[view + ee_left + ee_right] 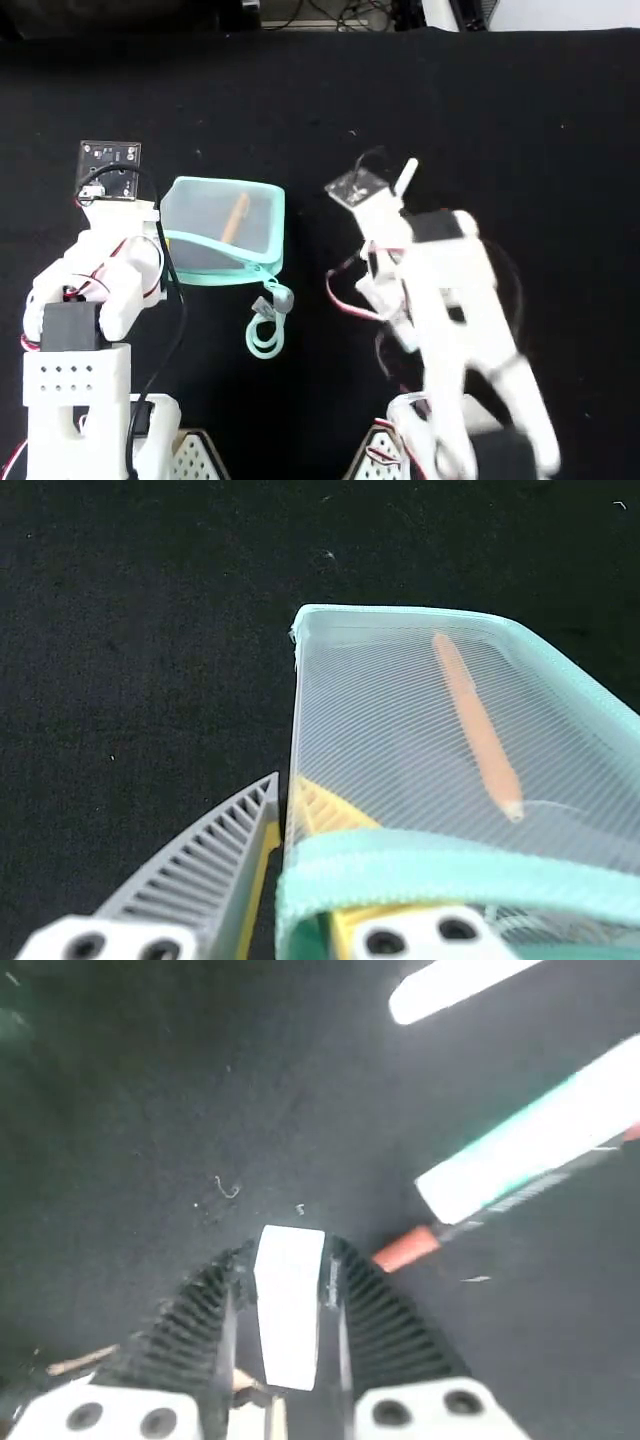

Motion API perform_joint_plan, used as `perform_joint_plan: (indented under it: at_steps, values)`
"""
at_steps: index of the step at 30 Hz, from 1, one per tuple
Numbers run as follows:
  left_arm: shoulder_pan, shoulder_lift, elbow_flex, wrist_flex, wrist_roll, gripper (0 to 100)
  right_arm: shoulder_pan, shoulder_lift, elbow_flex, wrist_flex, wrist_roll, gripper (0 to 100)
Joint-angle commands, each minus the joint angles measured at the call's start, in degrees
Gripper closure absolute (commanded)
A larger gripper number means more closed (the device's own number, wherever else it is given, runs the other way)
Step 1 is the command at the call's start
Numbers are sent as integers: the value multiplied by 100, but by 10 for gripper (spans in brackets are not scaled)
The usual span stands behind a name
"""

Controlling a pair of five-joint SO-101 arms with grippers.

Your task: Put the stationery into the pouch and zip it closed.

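- Mint mesh pouch (222, 232) held up off the black worktop (500, 120), mouth unzipped, orange pencil (478, 735) inside.
- Its side edge clamped between the left fingers (215, 865), one inside, one outside.
- White eraser (290, 1310) pinched between the right fingers (390, 1310), off to the pouch's right, well apart.
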Motion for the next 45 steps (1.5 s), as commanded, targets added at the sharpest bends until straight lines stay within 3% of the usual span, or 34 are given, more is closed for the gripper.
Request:
perform_joint_plan:
  at_steps: [1,7,12,18,23,28,34,45]
  values:
    - [-22,-62,-31,-105,53,970,-308,-1763,-233,26,-70,986]
    - [-22,-35,-31,-105,53,970,-1811,-3741,-215,-413,-844,986]
    - [-22,-26,-31,-105,53,970,-2796,-4796,75,-1758,-1108,985]
    - [-22,-18,-31,-105,53,970,-3930,-4892,681,-3947,-1108,985]
    - [-22,-26,-31,-105,53,970,-4686,-4558,734,-4273,-1099,985]
    - [-22,-53,-40,-105,53,970,-4800,-4057,892,-4554,-1099,985]
    - [-22,-53,-40,-105,53,970,-4756,-3512,1648,-5635,-1090,985]
    - [-22,-53,-40,-105,53,970,-3780,-3380,2554,-6338,-747,986]
